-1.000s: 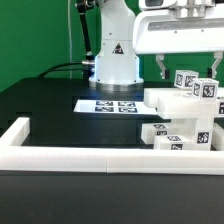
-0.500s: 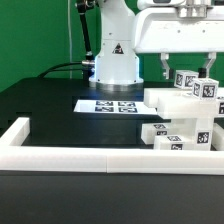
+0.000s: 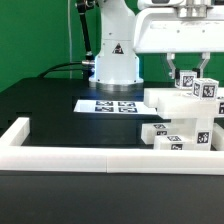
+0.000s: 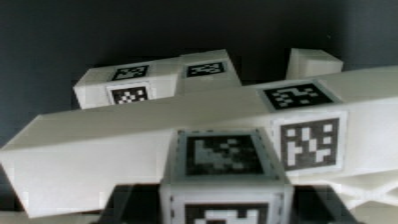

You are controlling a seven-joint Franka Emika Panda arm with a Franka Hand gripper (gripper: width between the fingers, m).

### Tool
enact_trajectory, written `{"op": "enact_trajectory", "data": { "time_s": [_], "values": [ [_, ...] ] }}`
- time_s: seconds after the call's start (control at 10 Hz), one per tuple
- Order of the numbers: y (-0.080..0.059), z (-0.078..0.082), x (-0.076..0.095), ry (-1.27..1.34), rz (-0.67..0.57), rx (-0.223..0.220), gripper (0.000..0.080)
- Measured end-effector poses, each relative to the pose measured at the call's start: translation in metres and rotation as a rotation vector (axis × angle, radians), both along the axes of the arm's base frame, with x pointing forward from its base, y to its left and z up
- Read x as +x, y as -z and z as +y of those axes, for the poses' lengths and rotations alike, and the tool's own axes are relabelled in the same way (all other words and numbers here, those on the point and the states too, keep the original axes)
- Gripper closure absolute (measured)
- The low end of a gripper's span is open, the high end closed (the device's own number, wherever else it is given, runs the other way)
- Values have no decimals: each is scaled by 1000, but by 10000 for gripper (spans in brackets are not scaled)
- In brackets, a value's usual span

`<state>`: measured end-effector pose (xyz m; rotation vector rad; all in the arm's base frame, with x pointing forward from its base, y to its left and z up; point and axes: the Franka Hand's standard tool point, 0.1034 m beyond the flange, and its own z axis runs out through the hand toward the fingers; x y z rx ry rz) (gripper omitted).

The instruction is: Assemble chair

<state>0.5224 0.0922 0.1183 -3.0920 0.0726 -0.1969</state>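
The chair parts (image 3: 185,120) are a stack of white blocky pieces with black-and-white tags at the exterior view's right. My gripper (image 3: 188,68) hangs right over the stack, one finger on each side of a small white cube at its top. In the wrist view the same tagged cube (image 4: 224,170) fills the gap between my dark fingers (image 4: 135,206), which lie against its sides. Behind it lie a long white panel (image 4: 125,135) and a smaller tagged block (image 4: 151,82).
The marker board (image 3: 108,105) lies flat on the black table in front of the robot base (image 3: 115,60). A long low white border rail (image 3: 90,158) runs along the front and turns up at the exterior view's left (image 3: 15,130).
The two fingers have drawn inward toward each other and now sit against the small cube. The stack has not moved.
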Motion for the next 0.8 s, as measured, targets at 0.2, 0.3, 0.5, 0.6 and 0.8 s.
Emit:
{"op": "enact_trajectory", "data": {
  "time_s": [0.2,0.3,0.5,0.6,0.8],
  "values": [
    [0,4,-1,212,8,28,512],
    [0,5,-1,290,12,38,512],
    [0,4,-1,458,19,67,512],
    [0,4,-1,515,22,77,512],
    [0,4,-1,671,31,104,512]
  ]
}}
